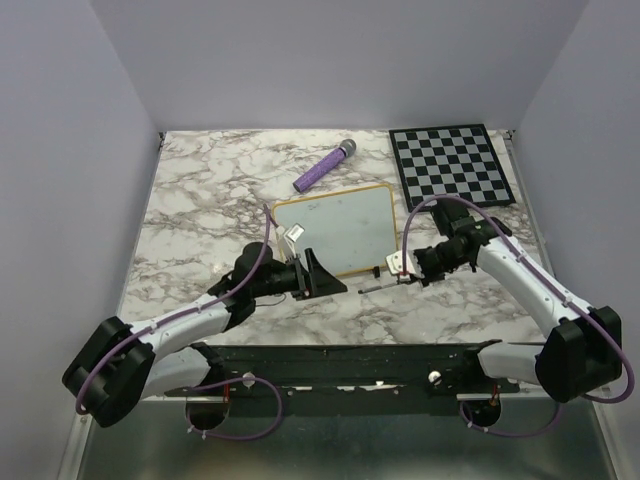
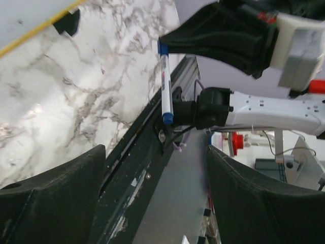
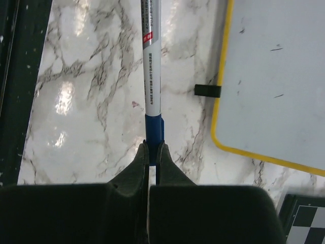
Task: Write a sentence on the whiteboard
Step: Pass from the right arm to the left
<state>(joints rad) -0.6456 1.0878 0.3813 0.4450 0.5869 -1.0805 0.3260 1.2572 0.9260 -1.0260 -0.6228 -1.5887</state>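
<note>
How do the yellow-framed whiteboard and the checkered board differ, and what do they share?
The whiteboard is plain white with a yellow frame; the checkered board has black-and-white squares. The whiteboard lies mid-table, the checkered board at the far right corner. Both rest on the marble table.

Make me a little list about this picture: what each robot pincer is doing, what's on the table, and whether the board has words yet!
Right pincer: shut on white marker pen with blue end, over the marble table
Left pincer: open, empty
Board: white rectangular whiteboard with yellow frame, lying flat
Writing: no words seen, only tiny dark specks
Also there: purple cylinder with grey tip; black-and-white checkered board
</note>
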